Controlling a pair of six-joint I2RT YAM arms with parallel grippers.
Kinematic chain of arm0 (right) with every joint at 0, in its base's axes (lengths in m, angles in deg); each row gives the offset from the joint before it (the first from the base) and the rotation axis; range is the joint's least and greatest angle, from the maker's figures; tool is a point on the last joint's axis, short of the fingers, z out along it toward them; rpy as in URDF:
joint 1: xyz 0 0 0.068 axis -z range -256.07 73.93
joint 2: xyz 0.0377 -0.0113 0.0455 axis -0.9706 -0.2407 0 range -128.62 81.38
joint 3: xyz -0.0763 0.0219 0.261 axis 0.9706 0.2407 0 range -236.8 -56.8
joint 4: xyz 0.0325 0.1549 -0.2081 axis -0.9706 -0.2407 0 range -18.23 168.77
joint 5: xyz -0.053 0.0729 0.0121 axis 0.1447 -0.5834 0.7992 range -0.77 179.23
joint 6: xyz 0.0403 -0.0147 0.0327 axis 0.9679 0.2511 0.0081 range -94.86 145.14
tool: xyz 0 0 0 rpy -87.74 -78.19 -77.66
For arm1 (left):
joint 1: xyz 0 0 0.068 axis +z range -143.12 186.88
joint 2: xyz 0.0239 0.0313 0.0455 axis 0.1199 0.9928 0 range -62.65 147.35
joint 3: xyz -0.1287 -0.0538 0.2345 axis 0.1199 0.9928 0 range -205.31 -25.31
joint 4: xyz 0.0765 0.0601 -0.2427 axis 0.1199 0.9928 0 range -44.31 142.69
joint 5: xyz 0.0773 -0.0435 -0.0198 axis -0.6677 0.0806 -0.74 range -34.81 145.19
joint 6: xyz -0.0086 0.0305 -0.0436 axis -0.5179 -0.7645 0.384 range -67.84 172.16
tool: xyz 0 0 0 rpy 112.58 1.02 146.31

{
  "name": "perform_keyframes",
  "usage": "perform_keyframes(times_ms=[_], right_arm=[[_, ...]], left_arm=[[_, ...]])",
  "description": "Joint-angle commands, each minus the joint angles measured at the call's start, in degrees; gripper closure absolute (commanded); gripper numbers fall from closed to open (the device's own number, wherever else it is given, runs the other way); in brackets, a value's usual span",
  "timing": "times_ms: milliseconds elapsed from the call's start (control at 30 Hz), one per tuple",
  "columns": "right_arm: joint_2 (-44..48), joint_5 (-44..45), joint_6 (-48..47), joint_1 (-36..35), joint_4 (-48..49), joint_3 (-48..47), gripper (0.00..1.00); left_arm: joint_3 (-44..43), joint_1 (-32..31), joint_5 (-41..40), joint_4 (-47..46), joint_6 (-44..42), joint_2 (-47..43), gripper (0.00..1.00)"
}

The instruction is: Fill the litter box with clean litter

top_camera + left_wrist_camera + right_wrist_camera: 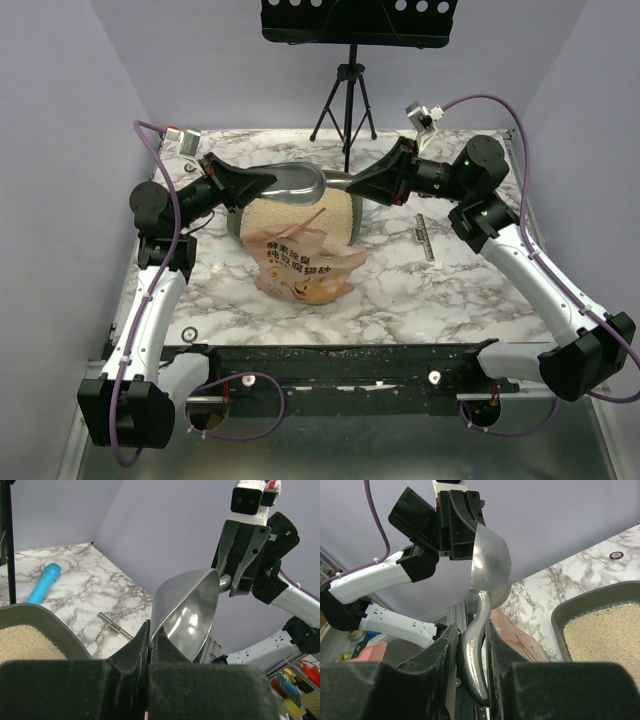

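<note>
left gripper [262, 180] clamped on scoop [298, 180] bowl rim, holds it above litter box [232, 222]. clean litter [290, 214] in box, bag [300, 268] on near edge. right gripper [358, 187] jaws narrow, snug round scoop handle; likely handover for proper handle grip.

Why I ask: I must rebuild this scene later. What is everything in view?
table: 1, white marble, under everything
box: 1, dark grey-green, far middle of table
litter: 1 layer, beige, in the box
bag: 1, orange-pink, at the box's near side
scoop: 1, silver, held above the box
bar: 1, grey metal, right of the box
tube: 1, blue, on the table
stand: 1, black, far edge
left gripper: 1, black, shut on the scoop's rim
right gripper: 1, black, astride the scoop's handle
</note>
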Motion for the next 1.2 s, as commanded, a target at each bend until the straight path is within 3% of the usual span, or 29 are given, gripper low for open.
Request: perform_keyframes(times_ms=[0,167,267,467,700,1000,1167], right_arm=[[0.2,2.2,-3.3,-1.0,-2.8,-2.2,0.99],[2.1,4.7,-5.8,-1.0,-7.2,-2.7,0.99],[4.8,7.6,-8.2,-1.0,-12.5,-2.9,0.99],[12.4,19.5,-14.1,-1.0,-28.2,-4.2,0.99],[20.2,34.7,-16.9,-1.0,-43.3,-7.3,0.99],[24.5,36.1,-18.9,-1.0,-51.9,-8.7,0.99],[25.4,34.7,-19.0,-1.0,-52.5,-6.6,0.99]], left_arm=[[0.5,-0.1,0.2,-1.0,-1.4,-1.0,0.91],[0.9,-0.3,1.4,-0.6,-3.7,-2.2,0.65],[1.7,-1.4,2.3,0.2,-6.5,-3.3,0.57],[0.4,-6.4,-0.6,18.9,-23.6,-5.7,0.50],[-4.8,-15.6,-11.0,41.2,-45.8,-5.5,0.45],[-4.0,-17.9,-19.0,46.6,-55.6,-6.6,0.39],[-4.9,-18.0,-18.7,49.1,-57.4,-4.8,0.38]])
